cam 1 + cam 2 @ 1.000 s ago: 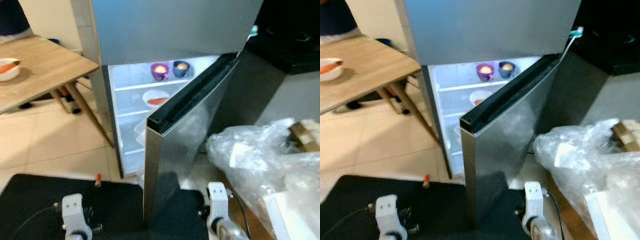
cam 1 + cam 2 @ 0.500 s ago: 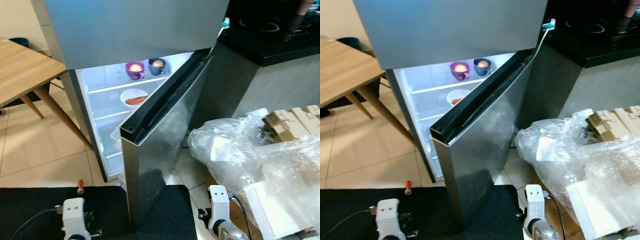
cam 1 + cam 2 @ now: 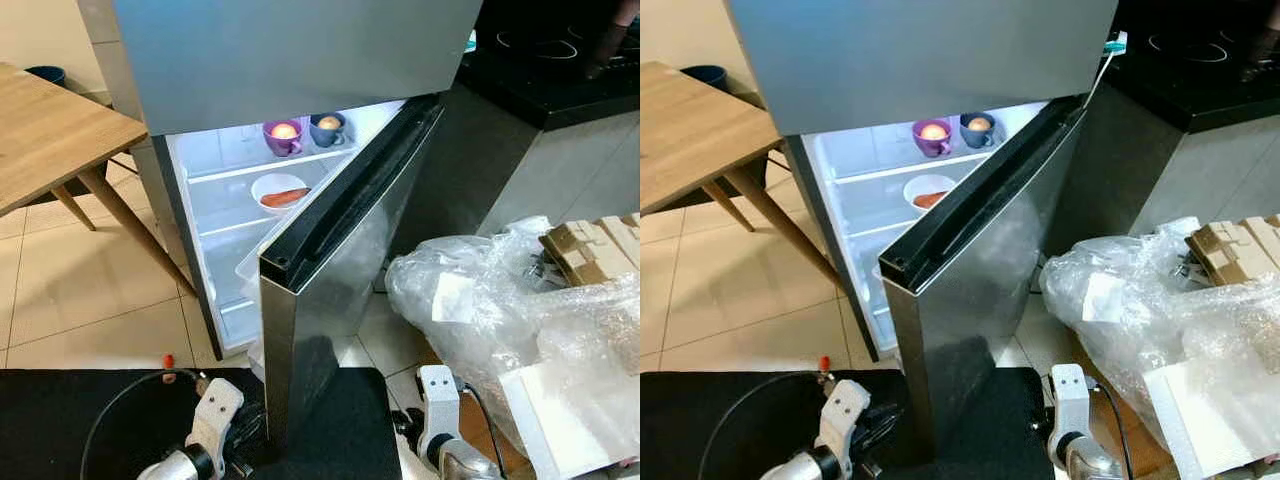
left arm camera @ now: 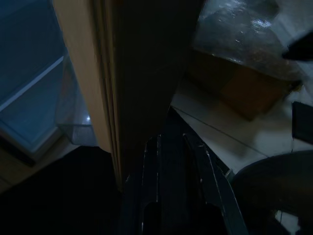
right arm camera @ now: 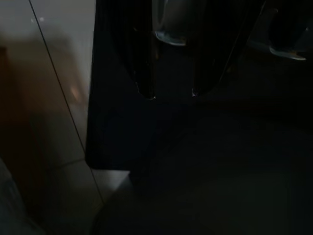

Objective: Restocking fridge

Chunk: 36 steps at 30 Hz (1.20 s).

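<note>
The steel fridge (image 3: 300, 50) has its lower door (image 3: 340, 280) swung partly out toward me, and the lit compartment shows behind it. On the top shelf stand a purple cup (image 3: 284, 136) and a blue cup (image 3: 328, 127), each with a round item inside. One shelf down, a white bowl (image 3: 280, 191) holds an orange-red stick of food. My left arm (image 3: 212, 418) is low, just left of the door's bottom corner. In the dim left wrist view, my left gripper (image 4: 170, 141) points at the door's lower edge. My right arm (image 3: 437, 405) hangs low right of the door, right gripper (image 5: 171, 93) over the dark mat.
A wooden table (image 3: 50, 130) stands to the left on slanted legs. A heap of clear plastic wrap (image 3: 500, 310) and cardboard (image 3: 595, 245) lies at right. A black counter with a hob (image 3: 555, 70) is at back right. A black mat (image 3: 80, 420) covers the floor below me.
The camera has panned slightly, so the fridge sits a little further right. My left arm has swung right and tilted toward the door's bottom corner. The right arm barely moved.
</note>
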Available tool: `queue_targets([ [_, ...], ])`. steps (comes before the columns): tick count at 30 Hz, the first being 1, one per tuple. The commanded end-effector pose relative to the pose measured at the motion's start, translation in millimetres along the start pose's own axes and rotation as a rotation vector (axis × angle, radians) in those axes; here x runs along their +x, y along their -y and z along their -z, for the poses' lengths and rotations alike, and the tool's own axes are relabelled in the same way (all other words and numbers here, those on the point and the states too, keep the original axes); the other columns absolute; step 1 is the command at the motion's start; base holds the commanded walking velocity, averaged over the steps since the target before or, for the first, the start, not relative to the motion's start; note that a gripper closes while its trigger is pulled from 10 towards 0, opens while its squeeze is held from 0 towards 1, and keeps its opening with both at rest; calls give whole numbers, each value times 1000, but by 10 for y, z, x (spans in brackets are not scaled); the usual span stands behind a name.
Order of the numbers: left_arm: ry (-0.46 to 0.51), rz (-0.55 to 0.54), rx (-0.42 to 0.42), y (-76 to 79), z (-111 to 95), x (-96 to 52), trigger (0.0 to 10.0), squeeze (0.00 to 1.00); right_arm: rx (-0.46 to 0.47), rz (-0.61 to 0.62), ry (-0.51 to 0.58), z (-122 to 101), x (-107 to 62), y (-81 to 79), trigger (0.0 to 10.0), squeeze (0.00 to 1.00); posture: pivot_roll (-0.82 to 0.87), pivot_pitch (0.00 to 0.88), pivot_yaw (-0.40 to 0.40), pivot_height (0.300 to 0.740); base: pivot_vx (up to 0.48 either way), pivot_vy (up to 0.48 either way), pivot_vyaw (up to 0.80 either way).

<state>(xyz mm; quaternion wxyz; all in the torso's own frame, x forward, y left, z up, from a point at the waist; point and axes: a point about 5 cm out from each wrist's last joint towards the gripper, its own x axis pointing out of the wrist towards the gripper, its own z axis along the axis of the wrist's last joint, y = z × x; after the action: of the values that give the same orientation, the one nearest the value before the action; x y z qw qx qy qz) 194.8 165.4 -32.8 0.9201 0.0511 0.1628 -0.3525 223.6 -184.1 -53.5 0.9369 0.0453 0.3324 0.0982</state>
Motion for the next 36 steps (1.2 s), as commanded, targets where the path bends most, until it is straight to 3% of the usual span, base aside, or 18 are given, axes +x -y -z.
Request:
queue_targets([
  [1,-21,40,34,18,41,-61,10000,0,12,7,10,39,-53,77,10000,0,-83,87,-38,713,0,0,0],
  [12,58,98,33,51,-128,131,10000,0,24,-50,43,76,-110,95,10000,0,-79,92,-49,713,0,0,0],
  [16,155,231,118,130,-460,371,10000,0,30,-340,184,-11,-172,-60,10000,0,-92,100,-36,713,0,0,0],
  [24,209,339,147,222,-677,510,10000,0,64,-551,195,9,-293,-40,10000,0,-94,109,-32,713,0,0,0],
  [32,226,339,183,214,-819,627,10000,0,76,-626,227,-52,-328,-23,10000,0,-98,114,-32,713,0,0,0],
  [34,274,223,233,134,-965,688,10000,0,76,-648,244,-84,-331,-26,10000,0,-100,114,-31,713,0,0,0],
  [36,274,223,233,134,-965,688,10000,0,76,-648,244,-84,-331,-26,10000,0,-100,114,-31,713,0,0,0],
])
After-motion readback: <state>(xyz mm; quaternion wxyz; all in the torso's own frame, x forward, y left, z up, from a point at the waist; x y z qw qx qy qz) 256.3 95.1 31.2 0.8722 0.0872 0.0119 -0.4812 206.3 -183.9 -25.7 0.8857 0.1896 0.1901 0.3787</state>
